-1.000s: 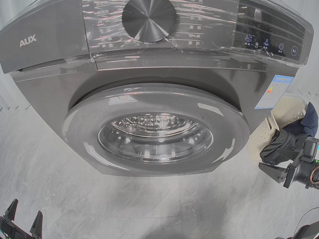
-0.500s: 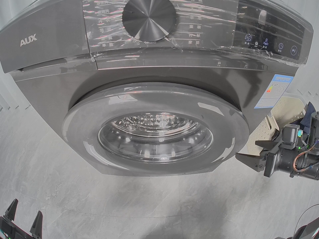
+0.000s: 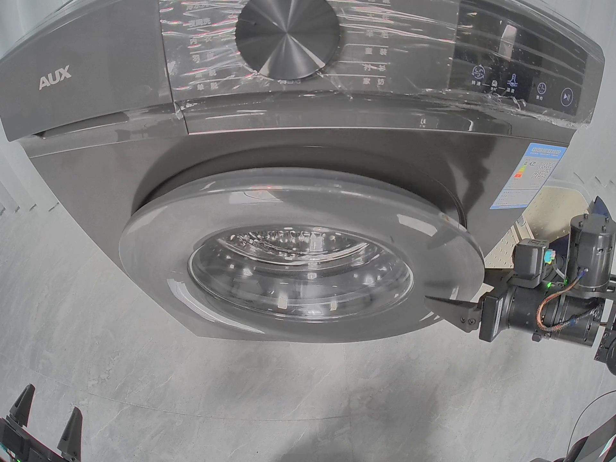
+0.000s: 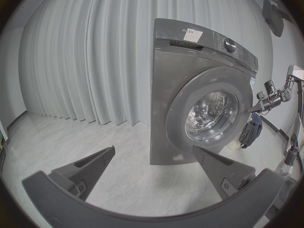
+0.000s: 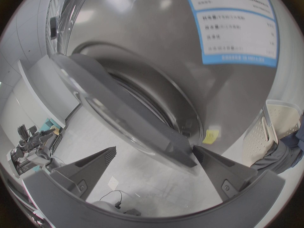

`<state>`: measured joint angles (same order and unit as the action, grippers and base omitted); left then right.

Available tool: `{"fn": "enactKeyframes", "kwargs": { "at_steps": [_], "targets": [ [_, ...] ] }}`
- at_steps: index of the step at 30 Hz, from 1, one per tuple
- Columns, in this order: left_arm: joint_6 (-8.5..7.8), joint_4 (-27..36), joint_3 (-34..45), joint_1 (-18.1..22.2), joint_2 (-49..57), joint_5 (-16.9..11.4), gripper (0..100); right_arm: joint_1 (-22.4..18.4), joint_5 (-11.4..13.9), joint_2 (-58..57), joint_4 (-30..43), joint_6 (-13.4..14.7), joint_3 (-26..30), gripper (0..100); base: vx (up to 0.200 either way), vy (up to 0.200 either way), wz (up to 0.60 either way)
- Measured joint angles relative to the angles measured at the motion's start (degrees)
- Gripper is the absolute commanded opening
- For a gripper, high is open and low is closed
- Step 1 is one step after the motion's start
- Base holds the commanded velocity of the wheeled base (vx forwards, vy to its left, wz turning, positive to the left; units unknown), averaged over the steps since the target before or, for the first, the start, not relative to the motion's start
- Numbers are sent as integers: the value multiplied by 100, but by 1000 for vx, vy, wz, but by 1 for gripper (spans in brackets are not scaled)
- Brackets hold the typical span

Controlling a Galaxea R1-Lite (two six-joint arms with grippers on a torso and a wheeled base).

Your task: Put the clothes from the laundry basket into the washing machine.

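Grey door [image 3: 301,194] ajar, edge inside our wide-spread right gripper [image 5: 153,148], unclamped; left gripper [image 4: 153,149] gapes empty; we barely see clothes [image 5: 274,160].

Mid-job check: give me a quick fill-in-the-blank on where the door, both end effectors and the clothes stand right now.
1. The washing machine door stands slightly ____, unlatched.
2. The right end effector has the door's ____ between its open fingers.
3. The left end effector, open, holds ____.
4. Dark clothes drape over the laundry basket, to the machine's ____.
Missing: open; edge; nothing; right.
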<state>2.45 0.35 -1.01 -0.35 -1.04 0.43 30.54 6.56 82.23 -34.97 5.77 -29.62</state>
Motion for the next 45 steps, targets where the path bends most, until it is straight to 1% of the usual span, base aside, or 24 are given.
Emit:
{"fn": "enactKeyframes", "kwargs": {
  "at_steps": [3,7,15,20,24,27,29,31,34,37,39,45],
  "targets": [
    [-2,0,0,2,2,0,100,116,57,-61,27,0,157,100,0,0,0],
    [-2,-2,0,2,0,0,100,162,39,-246,101,-7,356,100,0,0,0],
    [-10,-2,0,0,0,0,100,177,-5,-369,63,-13,405,100,-200,0,0],
    [-10,0,0,2,2,-2,100,333,-10,-362,90,-2,494,100,-40,0,0],
    [-10,0,0,2,2,0,100,557,-18,-386,73,11,658,100,0,0,0],
    [-10,0,0,2,2,0,100,667,-87,-423,60,22,755,100,0,0,0],
    [-10,0,0,2,2,0,100,673,-141,-441,46,28,761,100,0,0,0],
    [-10,-2,0,2,0,0,100,661,-144,-445,60,22,752,100,0,0,0],
    [-10,0,0,0,0,-2,100,588,-166,-422,27,17,639,100,-200,0,0],
    [-10,0,0,0,2,0,100,599,-166,-340,24,15,551,100,-200,0,0],
    [-11,-2,0,0,0,-2,100,614,-163,-295,27,17,524,100,0,0,0],
    [-11,0,0,2,2,0,100,874,-150,-179,27,41,532,100,0,0,0]
  ]
}}
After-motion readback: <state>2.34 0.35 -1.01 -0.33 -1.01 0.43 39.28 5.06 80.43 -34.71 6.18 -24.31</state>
